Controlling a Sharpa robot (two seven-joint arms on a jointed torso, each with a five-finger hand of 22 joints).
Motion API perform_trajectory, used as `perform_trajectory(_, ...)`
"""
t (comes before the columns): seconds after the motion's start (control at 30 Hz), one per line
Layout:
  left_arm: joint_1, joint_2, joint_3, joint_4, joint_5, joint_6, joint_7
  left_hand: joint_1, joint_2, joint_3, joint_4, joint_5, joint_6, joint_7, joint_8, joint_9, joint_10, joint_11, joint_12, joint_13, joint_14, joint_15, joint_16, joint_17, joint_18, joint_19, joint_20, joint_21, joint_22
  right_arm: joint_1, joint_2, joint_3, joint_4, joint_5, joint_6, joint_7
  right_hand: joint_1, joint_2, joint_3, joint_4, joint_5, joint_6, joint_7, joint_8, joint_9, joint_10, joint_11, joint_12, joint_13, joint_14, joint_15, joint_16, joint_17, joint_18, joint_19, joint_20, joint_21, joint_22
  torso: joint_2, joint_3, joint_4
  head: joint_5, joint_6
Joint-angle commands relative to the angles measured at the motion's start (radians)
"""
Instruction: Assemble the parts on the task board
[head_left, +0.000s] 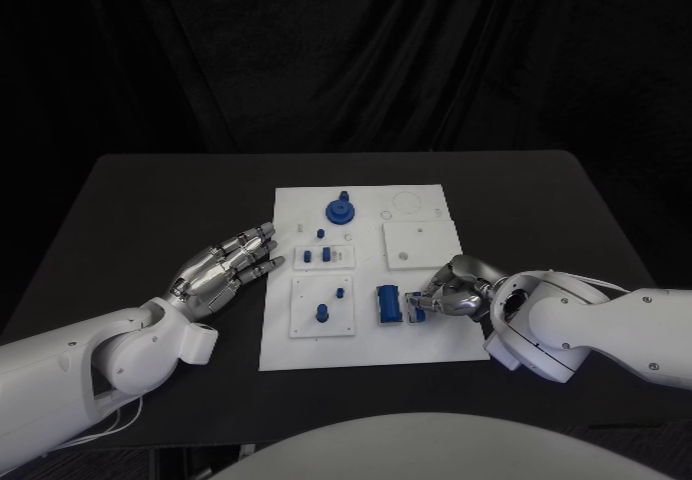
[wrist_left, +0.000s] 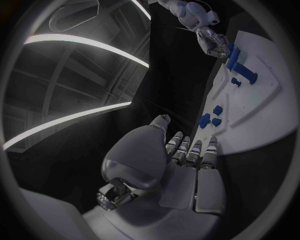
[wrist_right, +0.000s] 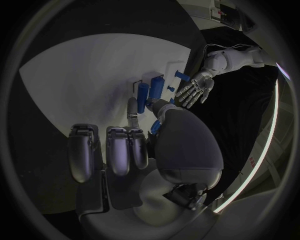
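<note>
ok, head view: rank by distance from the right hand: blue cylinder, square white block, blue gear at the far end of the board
1. blue cylinder: right beside the right hand, at its fingertips.
2. square white block: just beyond the hand, on the board's right side.
3. blue gear: far end of the task board, left of centre.

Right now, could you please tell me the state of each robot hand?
Left robot hand: open, fingers spread, holding nothing, beside the task board.
Right robot hand: fingers closed on a small blue part by the blue cylinder.

A black table (head_left: 144, 200) carries the white task board (head_left: 418, 345) at its middle.
</note>
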Motion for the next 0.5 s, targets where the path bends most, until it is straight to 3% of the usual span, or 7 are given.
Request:
perform_trajectory(0.03,-0.002,0.003,0.001,0.002,0.003,0.012,0.009,0.01,-0.002,0.005,0.001,0.004,-0.001,0.002,0.0,-0.001,0.001,0.002,-0.003,0.0,0.003,0.001,0.003,0.0,0.002,0.007,0.001,0.002,-0.001,0.001,0.003,0.0,-0.004,-0.016,0.018,-0.016,-0.03,-0.001,-0.038,0.017,0.007,-0.007,0.005,-0.003,-0.003,0.104,0.001,0.003,0.263,0.092,-0.002,-0.004,0.194,0.001,0.076,-0.004,-0.007,0.24,0.001,0.0006,0.0001,-0.003,0.0)
perform_trajectory(0.07,-0.002,0.003,0.001,0.002,0.003,0.012,0.009,0.01,-0.002,0.005,0.001,0.004,-0.001,0.002,0.0,-0.001,0.001,0.002,-0.003,0.0,0.003,0.001,0.003,0.0,0.002,0.007,0.001,0.002,-0.001,0.001,0.004,0.0,-0.006,-0.017,0.024,-0.02,-0.037,0.001,-0.052,0.021,0.006,-0.008,0.005,-0.003,-0.003,0.104,0.002,0.003,0.263,0.092,-0.001,-0.004,0.193,0.002,0.075,-0.003,-0.007,0.24,0.002,0.0005,0.0004,-0.003,0.0)
perform_trajectory(0.17,-0.002,0.003,0.001,0.001,0.003,0.012,0.009,0.01,-0.002,0.005,0.001,0.004,-0.001,0.002,0.0,-0.001,0.001,0.002,-0.003,0.0,0.003,0.001,0.003,0.0,0.002,0.007,0.001,0.002,-0.001,0.001,0.006,0.0,-0.01,-0.02,0.043,-0.033,-0.056,0.013,-0.105,0.037,-0.048,-0.013,0.009,-0.006,-0.004,0.104,0.005,0.003,0.263,0.092,0.001,-0.005,0.191,0.002,0.075,0.0,-0.009,0.239,0.001,0.0001,0.0012,-0.003,0.0)
perform_trajectory(0.37,-0.002,0.004,0.001,0.0,0.003,0.012,0.008,0.01,-0.002,0.005,0.001,0.004,-0.001,0.002,0.0,-0.001,0.001,0.002,-0.003,0.0,0.003,0.001,0.003,0.0,0.002,0.007,0.001,0.002,-0.001,0.001,0.009,0.0,-0.015,-0.036,0.054,-0.043,-0.096,0.029,-0.219,0.09,-0.193,-0.017,0.014,-0.011,-0.008,0.104,0.01,0.003,0.263,0.091,0.007,-0.006,0.188,0.002,0.074,0.005,-0.011,0.239,0.001,-0.0003,0.0005,0.0,0.0)
perform_trajectory(0.5,-0.002,0.005,0.001,-0.001,0.003,0.013,0.008,0.01,-0.002,0.005,0.001,0.004,-0.001,0.002,0.0,-0.001,0.001,0.002,-0.003,0.0,0.003,0.001,0.003,0.0,0.002,0.007,0.001,0.002,-0.001,0.001,0.011,0.0,-0.016,-0.039,0.053,-0.042,-0.103,0.036,-0.259,0.094,-0.232,-0.016,0.013,-0.011,-0.008,0.104,0.01,0.003,0.263,0.091,0.006,-0.006,0.187,0.003,0.074,0.005,-0.012,0.238,0.0,0.0002,0.0007,0.001,0.0)
